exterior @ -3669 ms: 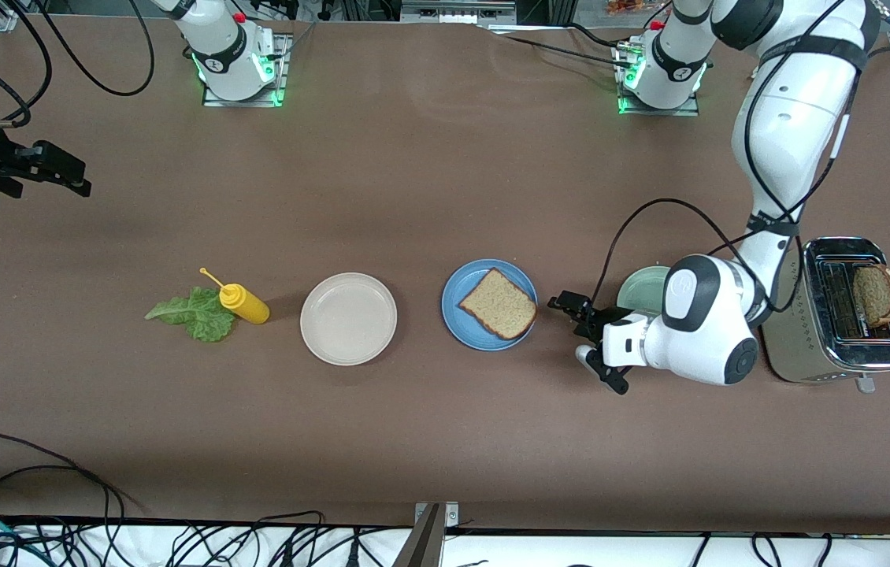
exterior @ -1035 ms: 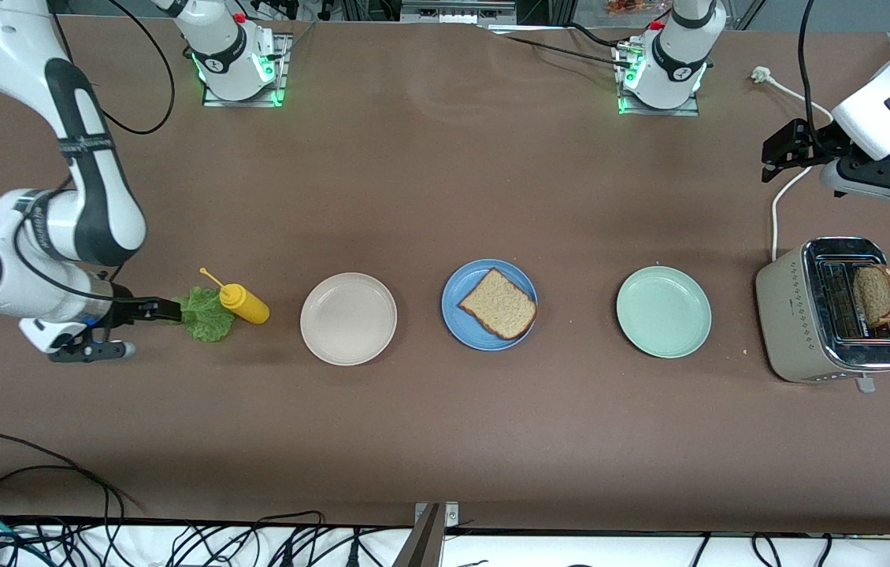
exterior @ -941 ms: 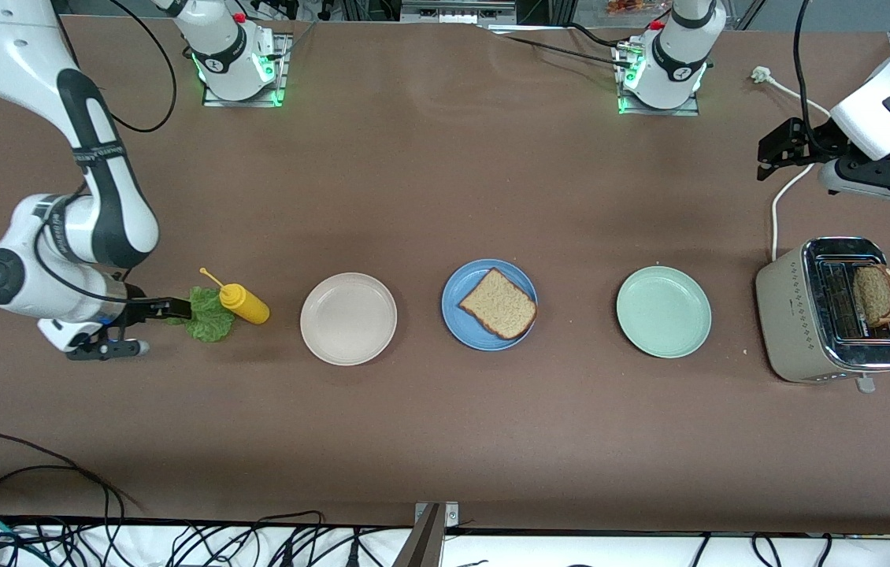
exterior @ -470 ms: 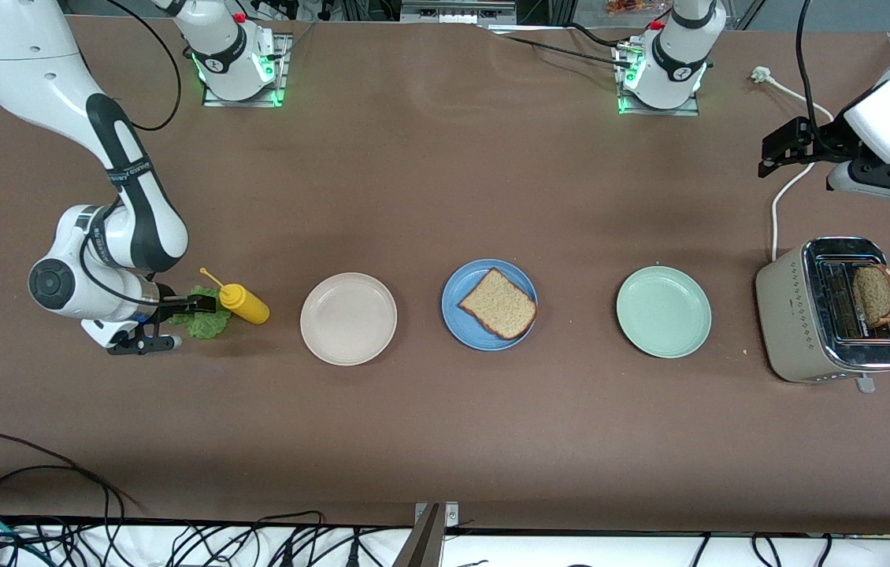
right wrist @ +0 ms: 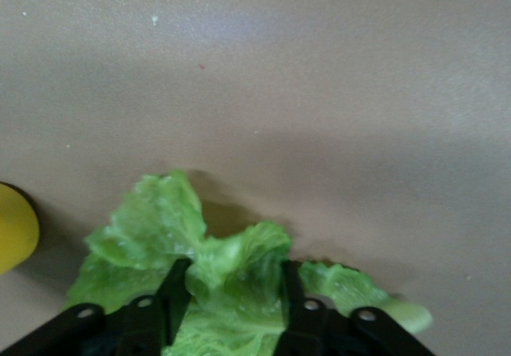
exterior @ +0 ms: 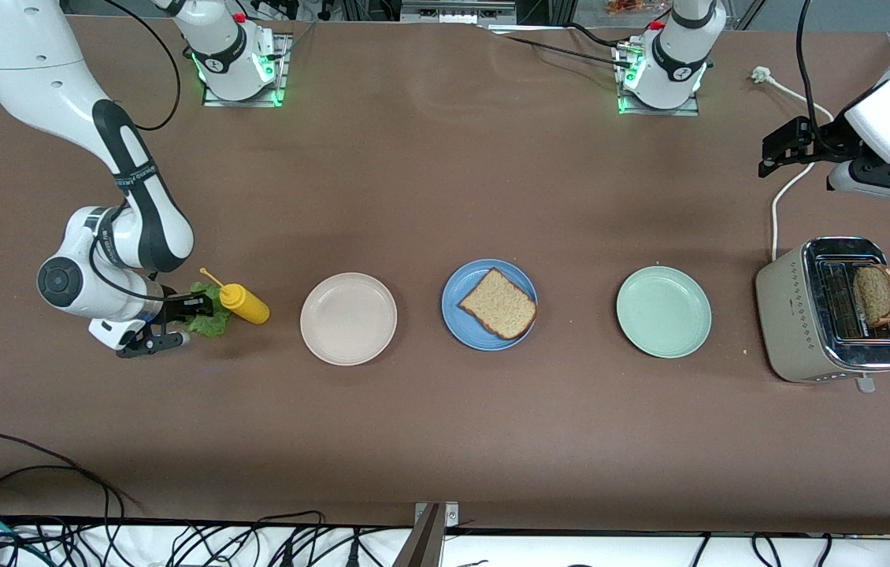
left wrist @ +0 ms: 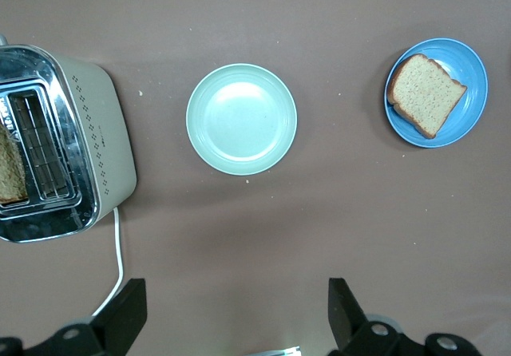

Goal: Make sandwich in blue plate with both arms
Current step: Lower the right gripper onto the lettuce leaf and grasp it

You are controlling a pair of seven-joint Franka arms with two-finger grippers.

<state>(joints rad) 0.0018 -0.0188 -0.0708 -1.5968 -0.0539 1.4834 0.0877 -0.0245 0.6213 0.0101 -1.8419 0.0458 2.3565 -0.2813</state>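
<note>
Taking twelve o'clock as toward the arms' bases, the right gripper (exterior: 177, 319) is down at the table on the lettuce leaf (exterior: 209, 319). It comes in from the leaf's nine o'clock. Its fingers (right wrist: 177, 280) stand about halfway in, with a bunched fold of leaf between them and touching both. How firm that pinch is cannot be told. The step in hand looks like picking up the leaf, and doing it well probably means gathering a thick fold, not a thin frill that would tear or slip. A straight lift before any sideways travel would stop the loose edges dragging. The yellow mustard bottle (exterior: 244, 305) lies on its side, touching or just beside the leaf at its two o'clock, so a sideways sweep could roll it. The blue plate (exterior: 465, 331) sits at three o'clock from the leaf, mid-table, with one bread slice (exterior: 498, 303) lying flat on it. An empty beige plate (exterior: 348, 318) lies between leaf and blue plate, so the carry passes over it. Bare table is wide open at six and twelve o'clock of the whole row. The left gripper (exterior: 780, 150) waits spread wide and empty over the white cord (exterior: 784, 189), at twelve o'clock of the toaster (exterior: 795, 315). That toaster holds the second slice (exterior: 877, 295) and stands at three o'clock of the green plate (exterior: 663, 312), well apart from the leaf.
</note>
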